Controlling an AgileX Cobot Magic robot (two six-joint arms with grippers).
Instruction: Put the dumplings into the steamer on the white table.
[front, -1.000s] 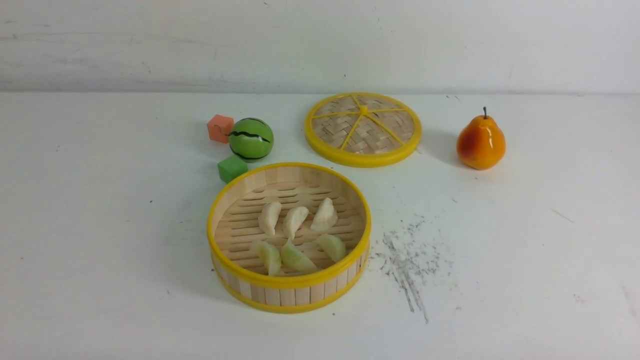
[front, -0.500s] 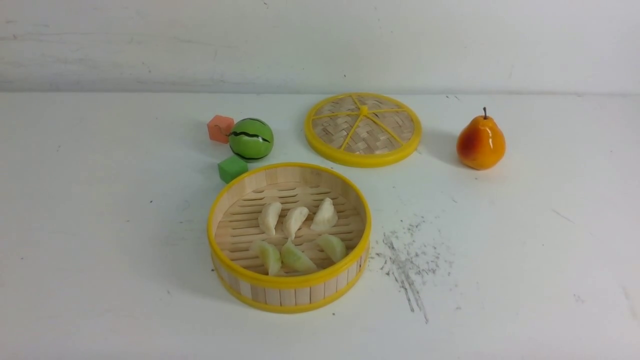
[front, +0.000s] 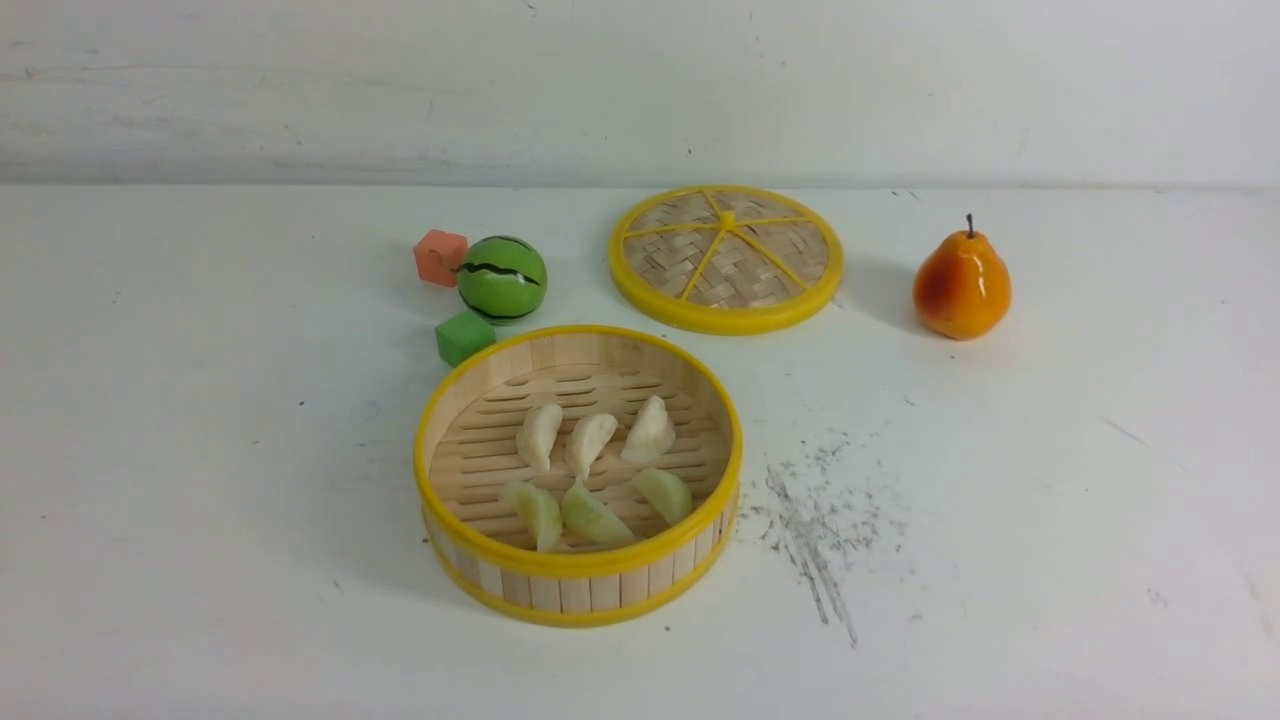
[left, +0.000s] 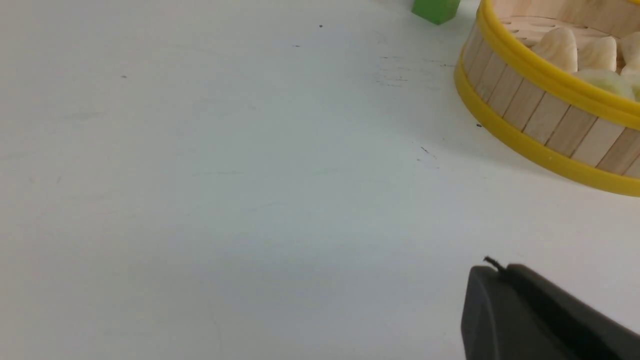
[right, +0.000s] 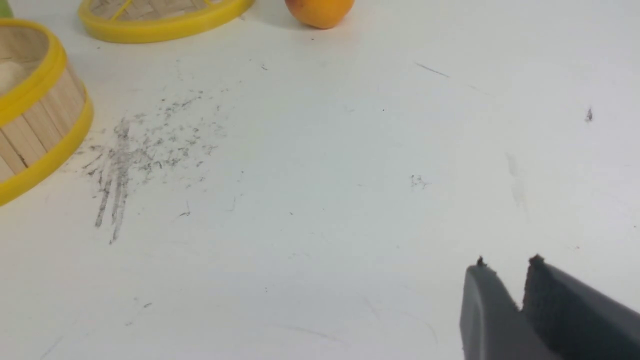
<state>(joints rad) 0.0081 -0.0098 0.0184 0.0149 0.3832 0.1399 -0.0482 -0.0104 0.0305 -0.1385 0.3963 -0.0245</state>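
Observation:
The steamer (front: 578, 580) stands on the white table (front: 1050, 480) in the middle of the front view. All six dumplings lie inside it: three cream-white ones (front: 590, 440) in a far row and three pale green ones (front: 592, 515) in a near row. Neither gripper shows in the front view. In the left wrist view my left gripper (left: 497, 270) is shut and empty over bare table, apart from the steamer (left: 545, 115). In the right wrist view my right gripper (right: 508, 263) is part open and empty, its tips slightly parted, far from the steamer (right: 35, 125).
The flat woven lid (front: 726, 258) lies behind the steamer to the right, with an orange pear (front: 961, 283) further right. A green ball (front: 502, 278), an orange cube (front: 440, 256) and a green cube (front: 464, 337) sit behind the steamer's left. Grey scuff marks (front: 815, 520) lie to its right.

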